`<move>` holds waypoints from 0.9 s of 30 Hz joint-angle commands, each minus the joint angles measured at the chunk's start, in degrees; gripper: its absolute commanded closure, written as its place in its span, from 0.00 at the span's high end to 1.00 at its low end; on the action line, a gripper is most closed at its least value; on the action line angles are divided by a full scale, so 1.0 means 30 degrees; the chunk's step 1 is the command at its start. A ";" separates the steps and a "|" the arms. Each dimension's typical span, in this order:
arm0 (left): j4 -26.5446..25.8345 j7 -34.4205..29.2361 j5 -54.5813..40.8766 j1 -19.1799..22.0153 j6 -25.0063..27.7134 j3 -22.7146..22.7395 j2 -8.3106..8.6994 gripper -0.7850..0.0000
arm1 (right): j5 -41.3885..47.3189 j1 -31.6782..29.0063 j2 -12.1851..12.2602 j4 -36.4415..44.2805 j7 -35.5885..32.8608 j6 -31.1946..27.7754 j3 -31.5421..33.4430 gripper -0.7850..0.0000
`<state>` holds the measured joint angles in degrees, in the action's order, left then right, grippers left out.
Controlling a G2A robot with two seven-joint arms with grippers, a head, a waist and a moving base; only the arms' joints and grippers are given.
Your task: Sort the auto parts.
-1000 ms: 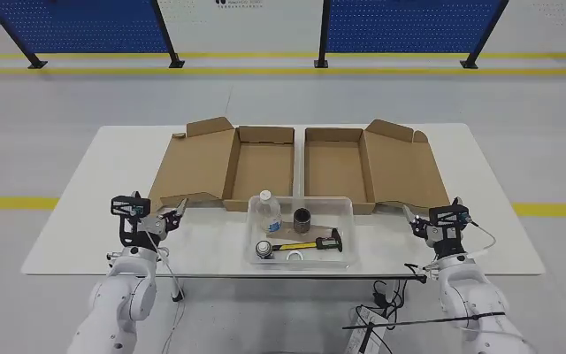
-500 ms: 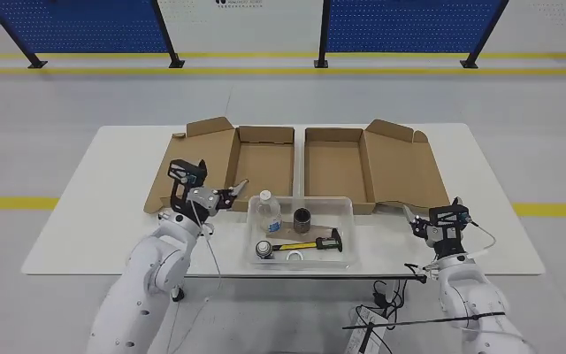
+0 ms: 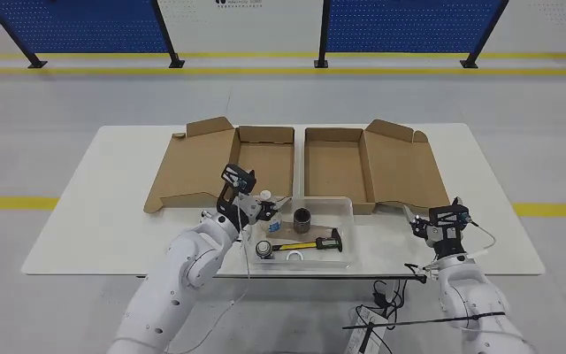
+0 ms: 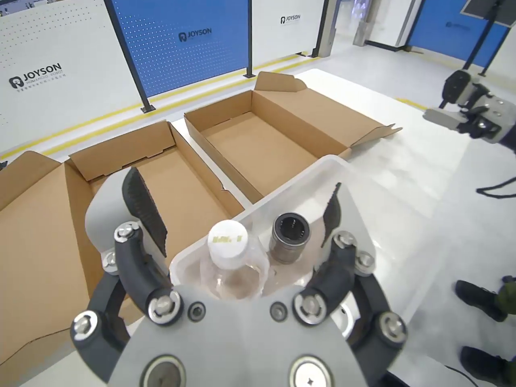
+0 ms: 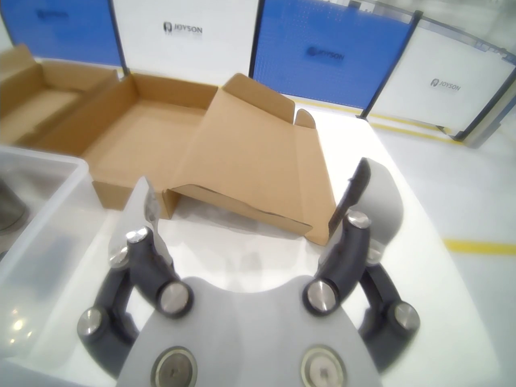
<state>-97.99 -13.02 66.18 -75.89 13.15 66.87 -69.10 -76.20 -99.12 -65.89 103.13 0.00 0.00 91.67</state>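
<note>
- Spanning the middle of the top view, the white worktop (image 3: 106, 203) carries everything.
- Two open cardboard boxes lie side by side at centre, flaps spread outward: the left box (image 3: 256, 173) and the right box (image 3: 340, 173), almost touching.
- A clear plastic bin (image 3: 345, 205) sits just below the boxes, at the worktop's lower edge, and holds the parts.
- The left hand (image 3: 272, 212) hangs over the bin's upper left corner with its fingers spread wide. In the left wrist view (image 4: 236, 187) the bottle's cap lies between the fingers, and neither one touches it.
- The right hand (image 3: 412, 221) sits at the lower right of the top view, above bare worktop below the right box's flap and well apart from the bin. Its fingers are spread and grip nothing, as the right wrist view (image 5: 252, 179) shows.
- A yellow-and-black tool (image 3: 305, 244) lies flat across the bin's lower half.
- The bottle (image 4: 227, 239), clear with a white cap, stands upright in the bin's upper left corner.
- A dark metal bearing (image 3: 303, 218) stands on end just to the right of the bottle, its bore facing up (image 4: 290, 235).
- A round tin (image 3: 263, 250) sits in the bin's lower left corner, beside the tool's end.
- A small white ring (image 3: 294, 257) lies just below the tool.
</note>
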 commanded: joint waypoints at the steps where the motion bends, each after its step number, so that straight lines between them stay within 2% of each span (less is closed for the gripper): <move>1: 0.0211 -0.0018 0.0044 0.0110 -0.0048 -0.0189 -0.0042 1.00 | 0.0000 0.0000 0.0000 0.0000 0.0000 0.0000 0.0000 1.00; 13: 0.1269 -0.0432 0.0788 0.0504 -0.0738 -0.0766 -0.0208 1.00 | 0.0000 0.0000 0.0000 0.0000 0.0000 0.0000 0.0000 1.00; 27: 0.1346 -0.0800 0.1300 -0.0004 -0.0642 -0.1173 -0.0269 1.00 | 0.0000 0.0000 0.0000 0.0000 0.0000 0.0000 0.0000 1.00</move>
<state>-93.94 -15.31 70.07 -75.81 11.32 63.49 -69.88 -76.20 -99.12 -65.89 103.13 0.00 0.00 91.67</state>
